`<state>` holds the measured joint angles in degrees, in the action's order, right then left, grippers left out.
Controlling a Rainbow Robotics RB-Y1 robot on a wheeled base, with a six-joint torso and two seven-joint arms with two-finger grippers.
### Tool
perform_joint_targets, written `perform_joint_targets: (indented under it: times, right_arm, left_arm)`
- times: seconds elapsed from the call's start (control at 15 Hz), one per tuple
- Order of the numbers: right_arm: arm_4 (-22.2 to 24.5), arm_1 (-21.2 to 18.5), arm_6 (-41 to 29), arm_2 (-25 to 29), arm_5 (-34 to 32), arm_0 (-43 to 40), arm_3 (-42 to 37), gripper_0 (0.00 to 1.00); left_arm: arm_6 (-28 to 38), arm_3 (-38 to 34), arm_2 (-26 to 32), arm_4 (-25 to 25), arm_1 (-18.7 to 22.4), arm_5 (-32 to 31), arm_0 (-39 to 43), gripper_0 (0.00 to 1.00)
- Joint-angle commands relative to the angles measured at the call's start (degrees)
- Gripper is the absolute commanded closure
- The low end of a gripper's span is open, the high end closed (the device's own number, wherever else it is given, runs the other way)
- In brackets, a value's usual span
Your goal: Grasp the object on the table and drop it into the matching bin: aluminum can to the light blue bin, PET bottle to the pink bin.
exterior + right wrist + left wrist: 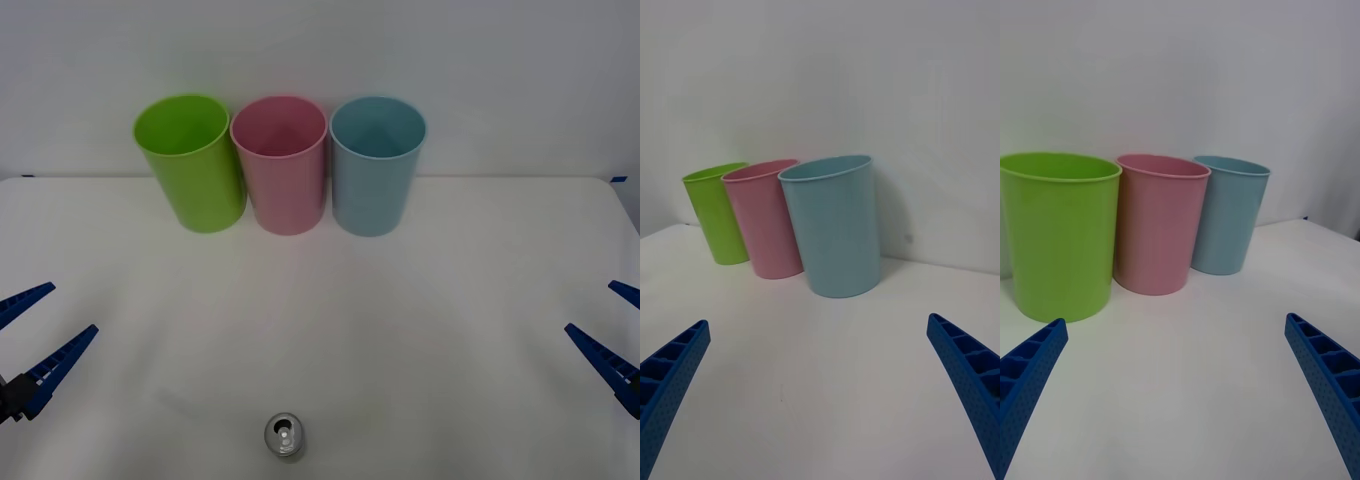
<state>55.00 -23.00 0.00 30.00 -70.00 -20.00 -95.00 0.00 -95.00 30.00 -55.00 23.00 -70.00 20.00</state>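
The small silver-topped aluminum can [285, 436] stands bottom centre, ungrasped, because left gripper [30, 335] and right gripper [610, 330] wait spread at the frame edges.

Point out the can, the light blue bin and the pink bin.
can [285, 436], front view, silver top.
light blue bin [375, 190], front view, outer wall.
pink bin [288, 190], front view, outer wall.

The left gripper [35, 335] hovers over the table's left edge, toward the near corner, its two blue ribbed fingers [1030, 375] spread wide apart and holding nothing. The right gripper [612, 325] hangs over the table's right edge at about the same depth, its fingers [970, 379] likewise spread wide and empty.
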Motion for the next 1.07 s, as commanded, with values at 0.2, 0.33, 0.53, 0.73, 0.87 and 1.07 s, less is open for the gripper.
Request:
perform_joint_targets:
  times: [0.2, 0.33, 0.53, 0.73, 0.87, 1.07]
  right_arm:
    - [0.0, 1.1, 0.1, 0.1, 0.0, -0.1, 1.0, 0.0]
    - [-0.1, 0.8, -0.2, 0.0, -0.6, 0.1, 0.8, 0.0]
    - [-0.1, -1.6, 0.3, -2.8, -0.8, 0.1, 0.9, 0.0]
    - [-0.1, -3.1, 1.0, -6.7, -1.7, 0.7, 2.3, 0.0]
    - [0.0, -4.1, 1.7, -9.6, -4.1, 2.1, 4.7, 0.0]
    - [1.8, -5.3, 3.3, -13.6, -8.9, 4.4, 8.6, 0.0]
  left_arm:
    - [0.0, 0.0, 0.0, 0.0, 0.0, 0.0, 0.0, 0.0]
    - [0.0, 0.0, 0.0, 0.0, 0.0, 0.0, 0.0, 0.0]
    - [0.0, 0.0, 0.0, 0.0, 0.0, 0.0, 0.0, 0.0]
    - [0.0, 0.0, 0.0, 0.0, 0.0, 0.0, 0.0, 0.0]
    - [0.0, 0.0, 0.0, 0.0, 0.0, 0.0, 0.0, 0.0]
    - [0.0, 0.0, 0.0, 0.0, 0.0, 0.0, 0.0, 0.0]
